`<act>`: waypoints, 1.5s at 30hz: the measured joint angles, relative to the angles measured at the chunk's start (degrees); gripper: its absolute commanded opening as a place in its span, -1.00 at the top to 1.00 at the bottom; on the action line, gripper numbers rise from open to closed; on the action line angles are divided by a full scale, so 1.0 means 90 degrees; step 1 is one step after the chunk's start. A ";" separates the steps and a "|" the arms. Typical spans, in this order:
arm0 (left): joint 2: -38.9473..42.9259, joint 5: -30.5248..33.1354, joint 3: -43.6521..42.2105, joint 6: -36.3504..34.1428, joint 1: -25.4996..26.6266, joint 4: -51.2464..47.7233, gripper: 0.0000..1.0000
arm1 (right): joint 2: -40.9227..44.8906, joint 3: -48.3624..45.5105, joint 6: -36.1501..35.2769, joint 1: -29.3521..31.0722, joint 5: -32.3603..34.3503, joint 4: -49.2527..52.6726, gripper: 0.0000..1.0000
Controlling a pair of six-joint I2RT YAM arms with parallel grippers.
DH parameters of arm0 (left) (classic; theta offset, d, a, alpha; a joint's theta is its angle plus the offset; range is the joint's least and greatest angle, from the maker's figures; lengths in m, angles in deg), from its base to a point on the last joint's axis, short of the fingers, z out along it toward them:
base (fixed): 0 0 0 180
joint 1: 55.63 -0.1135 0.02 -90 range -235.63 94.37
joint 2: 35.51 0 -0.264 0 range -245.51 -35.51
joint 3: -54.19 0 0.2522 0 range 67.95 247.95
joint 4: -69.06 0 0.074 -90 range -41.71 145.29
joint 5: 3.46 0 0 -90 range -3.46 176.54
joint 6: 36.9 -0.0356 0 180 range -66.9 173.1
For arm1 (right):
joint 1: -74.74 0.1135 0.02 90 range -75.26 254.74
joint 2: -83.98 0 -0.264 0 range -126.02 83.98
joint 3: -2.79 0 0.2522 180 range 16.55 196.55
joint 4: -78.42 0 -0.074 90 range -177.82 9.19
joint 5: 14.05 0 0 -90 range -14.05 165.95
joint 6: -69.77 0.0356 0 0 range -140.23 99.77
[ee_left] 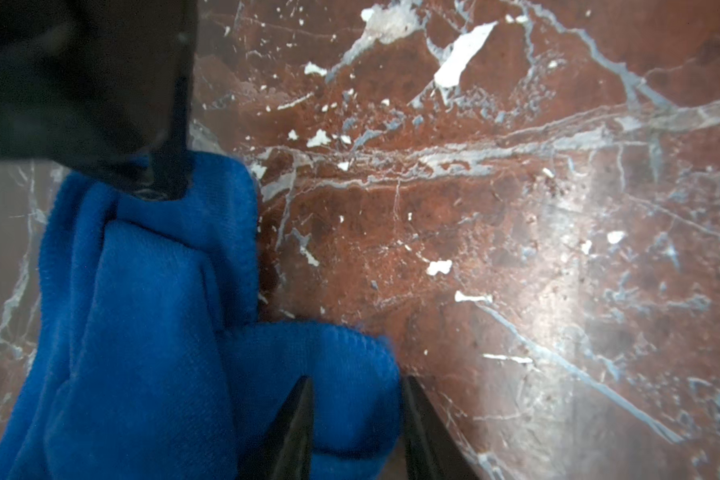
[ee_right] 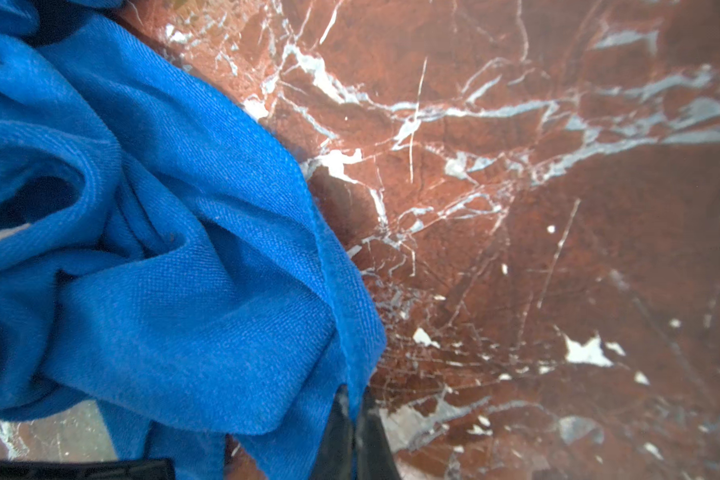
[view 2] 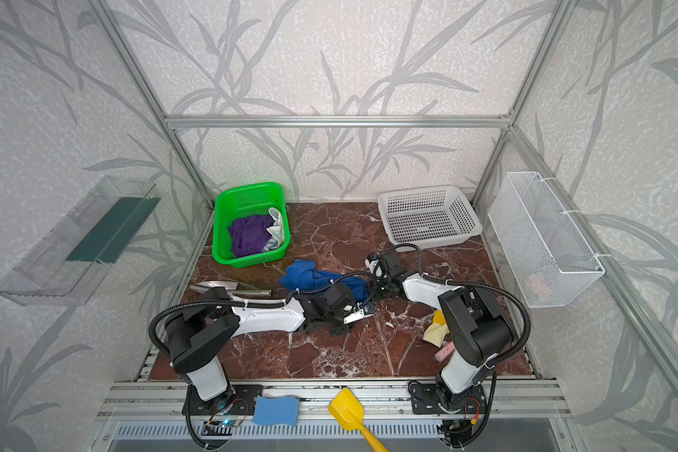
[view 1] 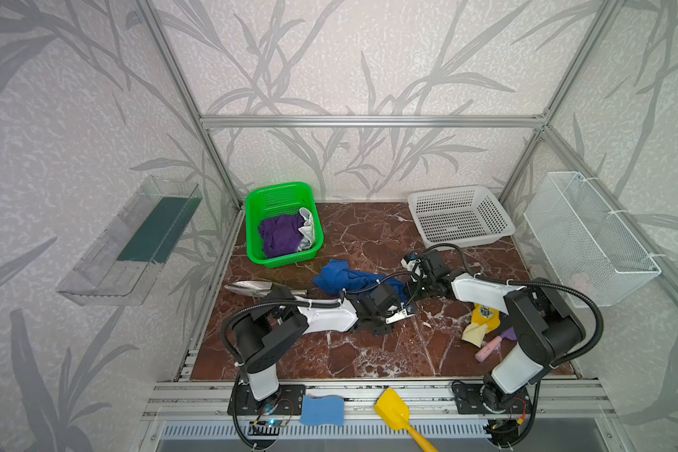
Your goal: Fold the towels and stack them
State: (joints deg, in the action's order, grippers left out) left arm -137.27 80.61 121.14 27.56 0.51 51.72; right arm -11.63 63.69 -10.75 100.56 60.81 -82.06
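The table (view 1: pixel 368 352) fills the lower middle of both top views. The green basket (view 1: pixel 251 219) stands at its upper left and the white basket (view 1: pixel 498 219) at its upper right.

The blue towel (view 1: pixel 337 276) lies bunched and unfolded on the table at the centre of the frame, just below and right of the green basket. Its right end runs under the two wrists. The purple towel (view 1: pixel 278 235) is crumpled inside the green basket, with the cream towel (view 1: pixel 308 227) wedged beside it against the right wall. Nothing is folded or stacked yet, so I judge the task to be near its start.

The cloth is likely light, soft and limp. It will sag and wrinkle, and will keep no shape unless pulled taut. It is best taken by its hemmed corners, one per gripper, so it can be spread flat. A hold on a mid-fold would only drag the bundle.

The left gripper (ee_left: pixel 356 399), at the bottom of its wrist view, has its jaws part-way apart, and a thick fold of the blue towel fills the gap. I do not take that as a grip yet. The right gripper (ee_right: pixel 352 415), at the bottom of its wrist view, is pinched tight on the towel's thin hem. The two grippers are near each other.
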 measured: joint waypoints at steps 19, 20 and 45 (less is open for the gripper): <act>-0.0362 -0.0080 0.0495 0.0367 -0.0126 -0.0311 1.00 | 0.0005 -0.0007 0.0024 -0.0107 -0.0158 -0.0131 1.00; -0.0350 0.0000 0.0488 0.0369 -0.0121 -0.0313 1.00 | 0.0012 -0.0007 0.0034 -0.0124 -0.0158 -0.0148 1.00; 0.2849 0.3383 -0.1098 0.1965 -0.1326 0.1005 1.00 | 0.0226 0.0879 -0.0107 -0.0209 -0.0287 0.0554 1.00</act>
State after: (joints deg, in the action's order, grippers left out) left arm -111.63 111.06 111.26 45.24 -11.42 60.77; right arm -9.60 71.60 -11.72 98.68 58.23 -77.07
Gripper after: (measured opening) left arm 0.047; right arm 0.047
